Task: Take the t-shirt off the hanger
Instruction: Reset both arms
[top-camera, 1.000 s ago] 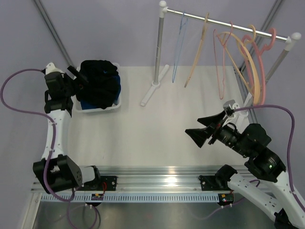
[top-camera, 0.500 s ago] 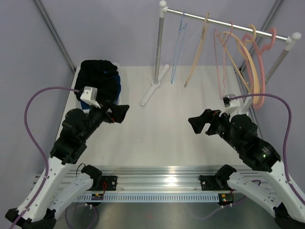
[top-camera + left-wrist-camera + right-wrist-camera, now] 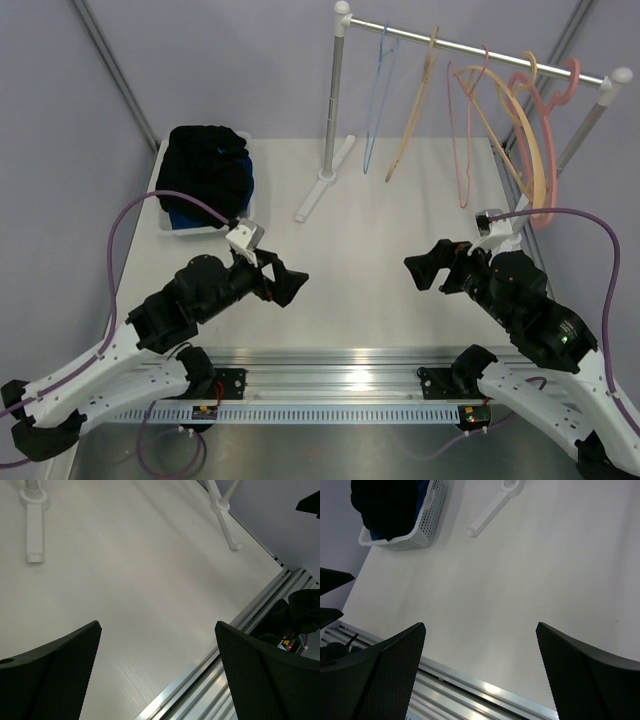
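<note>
Your left gripper (image 3: 284, 274) is no longer up at the basket (image 3: 186, 231). A second ago that arm was stretched along the left edge of the table (image 3: 360, 250) with its fingers against the dark t-shirt (image 3: 205, 170). Now it is drawn back and swung inward, so it hovers over the near left part of the table and points toward the middle. Its jaws are spread wide and hold nothing. The left wrist view shows only bare tabletop and some of the metal rail at its near edge between the two pads.

Your right gripper (image 3: 426, 268) has changed far less. It hangs over the near right part of the table much as it did, a little lower, and faces the left one across open table. Its jaws are also spread wide and empty, with white tabletop showing between them in the right wrist view.

The t-shirt lies where it lay a second ago, heaped in the white basket at the far left corner, with blue cloth under it at the basket's near side. It is well apart from both grippers.

The hangers (image 3: 462, 130) hang bare on the rack's rail (image 3: 470, 47) at the far right, placed as before.
</note>
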{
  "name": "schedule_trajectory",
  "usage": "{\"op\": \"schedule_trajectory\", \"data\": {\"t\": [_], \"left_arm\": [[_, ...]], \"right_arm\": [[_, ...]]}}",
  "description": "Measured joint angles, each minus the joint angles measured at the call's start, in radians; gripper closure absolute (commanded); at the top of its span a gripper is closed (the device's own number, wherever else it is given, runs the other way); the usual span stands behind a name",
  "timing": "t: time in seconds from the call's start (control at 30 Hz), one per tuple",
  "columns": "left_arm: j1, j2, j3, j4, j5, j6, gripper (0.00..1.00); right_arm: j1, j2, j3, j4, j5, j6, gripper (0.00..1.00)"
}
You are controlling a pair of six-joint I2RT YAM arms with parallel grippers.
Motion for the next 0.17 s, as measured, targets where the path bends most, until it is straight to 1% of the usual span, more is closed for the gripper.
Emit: {"op": "schedule_trajectory", "data": {"t": [0.17], "left_arm": [[-0.005,-0.025,-0.027,0.015,-0.005,0.02,0.01]], "right_arm": [[0.0,-0.008,-0.008,-0.005,0.0,-0.005,0.0]]}}
